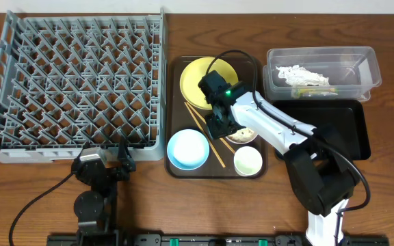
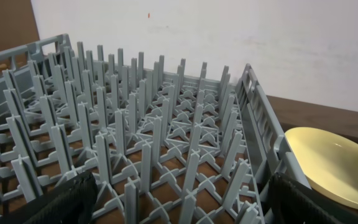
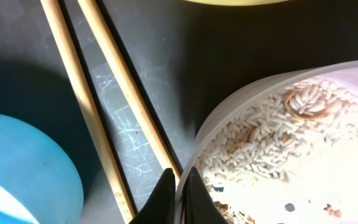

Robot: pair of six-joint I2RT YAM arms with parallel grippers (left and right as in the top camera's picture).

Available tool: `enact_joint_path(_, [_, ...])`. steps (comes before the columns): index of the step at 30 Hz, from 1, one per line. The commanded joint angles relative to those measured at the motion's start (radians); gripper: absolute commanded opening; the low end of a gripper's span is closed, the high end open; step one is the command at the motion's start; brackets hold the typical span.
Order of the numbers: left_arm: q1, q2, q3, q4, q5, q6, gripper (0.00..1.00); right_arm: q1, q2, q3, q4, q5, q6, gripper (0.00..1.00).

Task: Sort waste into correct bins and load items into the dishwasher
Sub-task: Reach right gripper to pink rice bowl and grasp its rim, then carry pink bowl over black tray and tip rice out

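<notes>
My right gripper (image 1: 221, 126) (image 3: 179, 186) is shut on the rim of the white bowl (image 1: 243, 137) (image 3: 303, 112), which holds rice-like crumbs (image 3: 260, 149). The chopsticks (image 1: 204, 133) (image 3: 86, 106) lie just left of the bowl, and the light blue bowl (image 1: 187, 149) (image 3: 23, 168) is beyond them. The yellow plate (image 1: 200, 78) (image 2: 331, 165) and small white cup (image 1: 248, 161) sit on the same brown tray. The clear tub (image 1: 276, 85) holds the white napkin (image 1: 306, 72) and the green-yellow wrapper (image 1: 313, 92). The black tray (image 1: 340, 130) lies in front of it. My left gripper (image 1: 106, 152) (image 2: 182, 205) is open and empty at the front edge of the grey dish rack (image 1: 74, 75) (image 2: 154, 124).
The dark brown serving tray (image 1: 172, 102) lies between the rack and the bins and carries all the dishes. The right arm reaches over it from the front right. A white wall stands behind the table.
</notes>
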Motion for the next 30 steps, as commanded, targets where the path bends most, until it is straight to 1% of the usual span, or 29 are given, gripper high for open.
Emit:
enact_joint_path(1, [0.004,-0.005,-0.019,-0.038,-0.01,0.006,0.89,0.005,0.0,0.001,0.006,-0.008,0.007,0.01])
enact_joint_path(6, [0.004,-0.005,-0.019,-0.038,-0.01,0.006,0.89,0.005,-0.018,0.053,-0.032,-0.008,0.006,0.01])
enact_joint_path(12, [0.004,-0.005,-0.019,-0.039,-0.01,0.006,0.89,0.0,-0.077,0.225,-0.193,0.009,-0.005,0.01])
enact_joint_path(16, [0.004,-0.005,-0.019,-0.038,-0.01,0.006,0.89,-0.017,-0.131,0.293,-0.284,0.014,-0.009,0.01])
enact_joint_path(19, [0.004,-0.005,-0.019,-0.039,-0.01,0.006,0.89,-0.045,-0.183,0.3,-0.333,-0.006,-0.008,0.01])
enact_joint_path(23, [0.004,-0.005,-0.019,-0.038,-0.01,0.006,0.89,-0.117,-0.259,0.3,-0.407,-0.022,-0.016,0.01])
enact_joint_path(26, [0.004,-0.005,-0.019,-0.038,-0.01,0.006,0.89,-0.18,-0.304,0.287,-0.437,-0.05,-0.07,0.01])
enact_joint_path(30, [0.004,-0.005,-0.019,-0.038,-0.01,0.006,0.89,-0.264,-0.347,0.204,-0.423,-0.106,-0.143,0.01])
